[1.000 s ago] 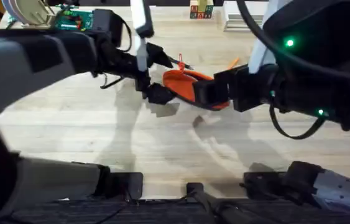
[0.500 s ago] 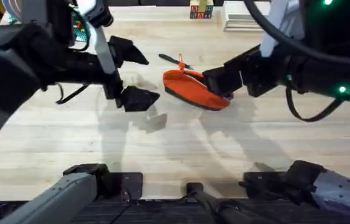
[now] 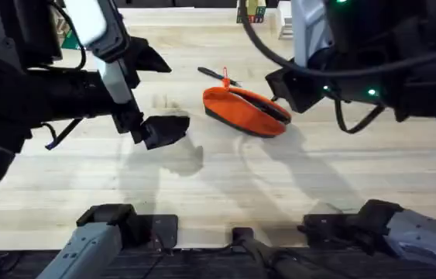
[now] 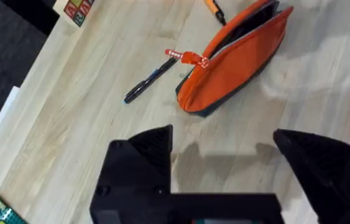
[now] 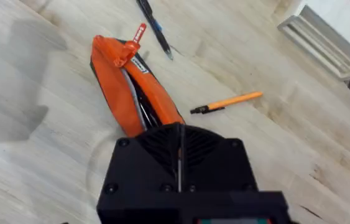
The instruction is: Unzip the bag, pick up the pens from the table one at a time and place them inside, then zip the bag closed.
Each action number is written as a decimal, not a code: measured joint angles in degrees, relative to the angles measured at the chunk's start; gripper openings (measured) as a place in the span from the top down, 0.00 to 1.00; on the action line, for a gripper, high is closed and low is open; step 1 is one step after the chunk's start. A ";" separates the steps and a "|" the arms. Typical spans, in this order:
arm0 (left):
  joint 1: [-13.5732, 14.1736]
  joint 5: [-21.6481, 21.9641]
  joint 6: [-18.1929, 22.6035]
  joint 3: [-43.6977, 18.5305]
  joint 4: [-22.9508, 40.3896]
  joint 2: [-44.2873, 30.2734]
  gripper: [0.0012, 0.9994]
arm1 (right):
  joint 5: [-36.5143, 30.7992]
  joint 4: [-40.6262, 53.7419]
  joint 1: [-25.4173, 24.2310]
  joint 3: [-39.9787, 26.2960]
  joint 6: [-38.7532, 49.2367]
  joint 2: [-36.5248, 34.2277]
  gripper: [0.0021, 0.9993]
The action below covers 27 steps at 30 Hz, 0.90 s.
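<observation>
Nearest the arms' bases, the light wooden plank counter lay bare. Above it hung the left gripper, its black jaws released and spread wide, empty, off to the left of the work. The right gripper hovered just beside the far right end of the small oblong orange fabric pouch; its jaws appeared pressed together with nothing between them.

The pouch rested on the counter between the two grippers, its zipper already drawn open along the top, showing a dark interior in both wrist views. Its red pull tag sat at the end nearer the dark pen.

Beyond the pouch, both pens were on the counter: the slim dark pen just beside the tagged end, and the slim orange pen with a dark tip near the pouch's other side.

By this layout, unzipping looked done and pen collection was the step in hand. The next move would call for one gripper to descend over a pen, close on its barrel and carry it to the open mouth.
</observation>
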<state>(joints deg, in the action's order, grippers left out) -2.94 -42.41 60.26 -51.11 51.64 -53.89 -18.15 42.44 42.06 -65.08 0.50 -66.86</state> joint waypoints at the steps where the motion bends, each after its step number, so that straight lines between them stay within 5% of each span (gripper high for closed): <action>1: 0.00 0.15 0.01 0.00 0.02 -0.04 0.01 | 0.00 -0.01 0.00 0.00 0.02 -0.45 0.97; 27: 0.00 0.28 0.02 0.00 0.02 -0.04 0.01 | 5.77 -0.31 -0.84 0.00 0.21 -14.64 0.97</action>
<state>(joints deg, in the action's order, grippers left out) -2.94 -42.13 60.27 -51.11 51.66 -53.93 -12.38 42.13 41.23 -65.08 0.71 -81.50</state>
